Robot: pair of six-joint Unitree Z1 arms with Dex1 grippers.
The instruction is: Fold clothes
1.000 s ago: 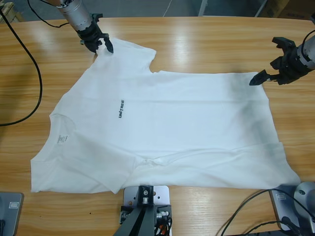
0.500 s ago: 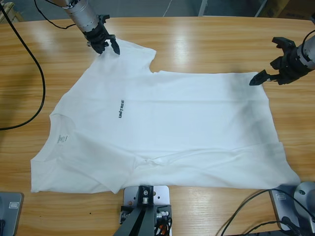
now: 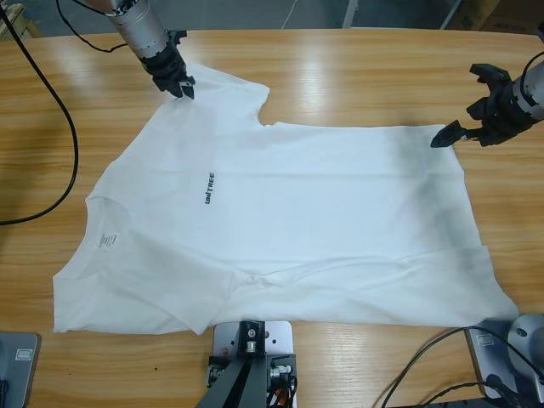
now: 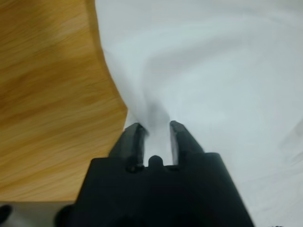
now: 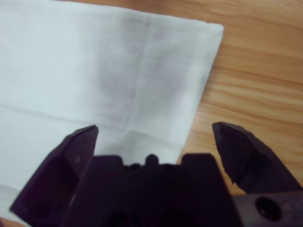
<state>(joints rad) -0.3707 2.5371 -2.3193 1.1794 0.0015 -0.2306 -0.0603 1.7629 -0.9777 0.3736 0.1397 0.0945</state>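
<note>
The white T-shirt [image 3: 280, 229] is spread flat, face up, across the middle of the long wooden table [image 3: 357, 76]. Its neck opening faces the picture's left edge and the hem is off to the right. Small black chest lettering [image 3: 210, 188] runs sideways on the front, and there's a little white neck label [image 3: 107, 240] just inside the collar. A few soft creases run along the near edge, otherwise it lies pretty smooth.

The left gripper [image 3: 181, 86] comes in from the upper left corner and sits right on the far sleeve, at its outer edge. In the left wrist view its black jaws are nearly together with a ridge of white cloth bunched up between them, so the left gripper [image 4: 154, 135] is pinching the T-shirt [image 4: 213, 71] right where the sleeve edge meets bare table [image 4: 47, 94].

The right gripper [image 3: 463, 127] reaches in from the right edge, at the far hem corner of the shirt. In the right wrist view its jaws are spread wide with nothing held, and the right gripper [image 5: 156, 137] straddles the hem corner of the T-shirt [image 5: 104, 71], one jaw over cloth and the other over bare table [image 5: 255, 71].

A black cable [image 3: 59, 119] loops over the table's left end.
</note>
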